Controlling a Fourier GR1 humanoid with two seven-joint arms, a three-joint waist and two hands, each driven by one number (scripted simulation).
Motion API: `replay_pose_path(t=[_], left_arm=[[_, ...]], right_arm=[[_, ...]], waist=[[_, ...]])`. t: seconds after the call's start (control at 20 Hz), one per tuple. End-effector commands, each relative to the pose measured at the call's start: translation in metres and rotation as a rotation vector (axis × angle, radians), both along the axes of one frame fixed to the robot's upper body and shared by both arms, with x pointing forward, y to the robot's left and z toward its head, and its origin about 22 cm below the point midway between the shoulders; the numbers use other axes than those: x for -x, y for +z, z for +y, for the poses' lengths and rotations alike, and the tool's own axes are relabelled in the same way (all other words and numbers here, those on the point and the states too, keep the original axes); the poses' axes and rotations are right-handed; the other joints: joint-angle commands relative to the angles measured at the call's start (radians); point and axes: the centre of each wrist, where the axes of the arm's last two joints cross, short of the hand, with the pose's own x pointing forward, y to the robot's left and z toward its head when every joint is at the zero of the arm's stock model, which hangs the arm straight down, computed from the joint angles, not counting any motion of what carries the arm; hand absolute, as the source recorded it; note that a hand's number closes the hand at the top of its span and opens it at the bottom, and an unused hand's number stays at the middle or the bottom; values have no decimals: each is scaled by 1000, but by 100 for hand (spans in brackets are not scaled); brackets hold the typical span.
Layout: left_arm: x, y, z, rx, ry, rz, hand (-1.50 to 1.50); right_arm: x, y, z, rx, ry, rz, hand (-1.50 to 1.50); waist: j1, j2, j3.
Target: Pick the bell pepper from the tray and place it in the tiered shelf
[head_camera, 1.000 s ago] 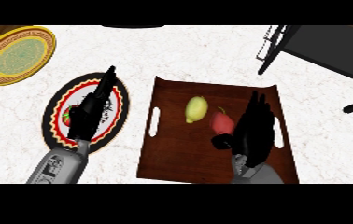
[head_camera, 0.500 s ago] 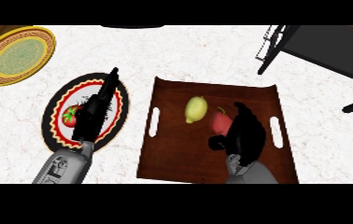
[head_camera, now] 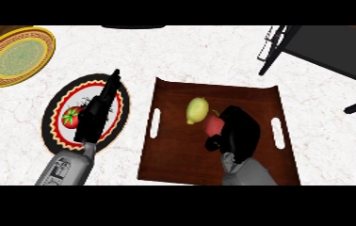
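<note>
With the right hand [head_camera: 238,132] curled around the red bell pepper [head_camera: 213,124] on the tray [head_camera: 208,168], lifting may knock the touching lemon [head_camera: 198,109]; left hand [head_camera: 97,109] stays open.

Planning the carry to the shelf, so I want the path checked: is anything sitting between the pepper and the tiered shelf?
Nothing visible does. The right hand is curled on the red pepper in the tray; the shelf stands up and to the right, with only bare counter beyond the tray's rim. The lemon lies left of the pepper, off that line.
</note>
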Motion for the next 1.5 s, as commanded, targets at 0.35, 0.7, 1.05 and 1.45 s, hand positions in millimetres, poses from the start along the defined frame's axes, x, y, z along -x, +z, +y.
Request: replay_pose_path(t=[0.35, 0.7, 1.05, 1.45], left_arm=[[-13, 8, 1, 7, -24, -9, 0], [-2, 3, -7, 19, -31, -5, 0], [4, 5, 15, -8, 9, 4, 0], [3, 1, 1, 22, 15, 23, 0]], right_arm=[[-91, 52, 37, -117, 50, 77, 150], [-95, 112, 36, -322, 52, -315, 150], [-82, 162, 55, -257, 15, -475, 150], [-90, 227, 47, -68, -141, -574, 150]], waist=[[20, 10, 3], [5, 3, 3], [0, -4, 2], [-15, -5, 1]])
